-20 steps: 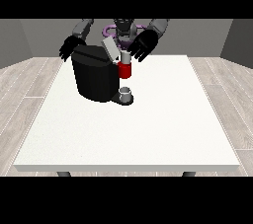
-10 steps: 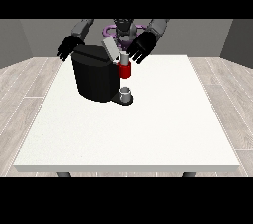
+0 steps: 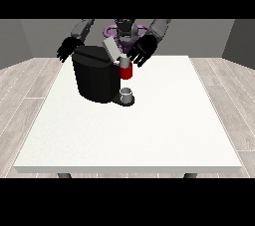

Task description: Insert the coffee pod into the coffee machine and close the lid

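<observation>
Surface (image 3: 129,135): white, carrying machine toward far side.
Cup (image 3: 127,94): on machine's base, nearest.
Machine (image 3: 97,78): black, lid (image 3: 111,49) tilted up.
Pod: cannot tell.
Robot hand at right (image 3: 143,51): beside lid.
Robot hand at left (image 3: 67,49): released, behind machine.

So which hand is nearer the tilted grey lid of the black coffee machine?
The left hand, at the view's right, sits just beside the tilted grey lid. The other hand hangs off the black coffee machine's far side.

Coffee machine (image 3: 97,78) matt black plastic; table (image 3: 129,130) smooth matt white.
</observation>
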